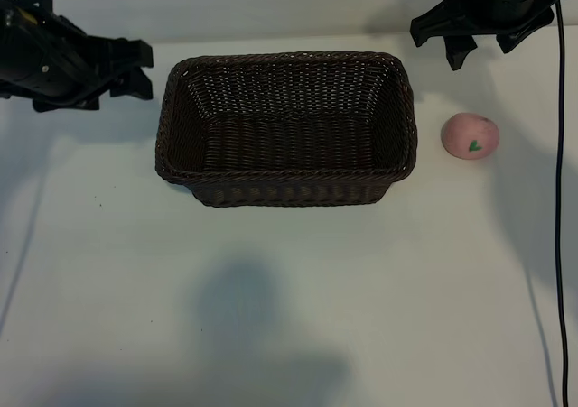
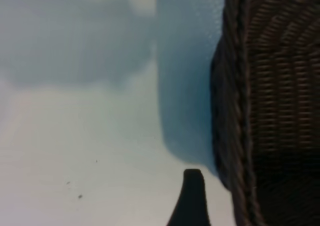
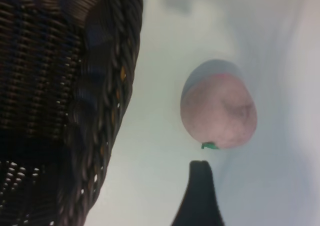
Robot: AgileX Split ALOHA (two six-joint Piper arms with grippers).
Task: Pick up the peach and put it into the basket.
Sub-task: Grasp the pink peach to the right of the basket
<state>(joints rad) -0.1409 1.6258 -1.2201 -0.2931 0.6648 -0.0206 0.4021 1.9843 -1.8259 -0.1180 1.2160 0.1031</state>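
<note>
Near edge of the white desk (image 1: 289,317) carries only shadow. Mid-desk: large rectangular dark-brown woven wicker basket (image 1: 286,127), holding nothing. Small round pale-pink toy peach (image 1: 470,136) lies on the desk just beside the basket's right end, not touching it, not held.

Far side: right pincer (image 1: 481,41) hovers behind the peach, pointing steeply down, fingers spread, pinching nothing. Left pincer (image 1: 140,69) sits by the basket's left end, also spread and empty.

Risks, as judged: the round peach may roll away if one finger touches first; an off-centre descent could nudge it against the wicker wall.
</note>
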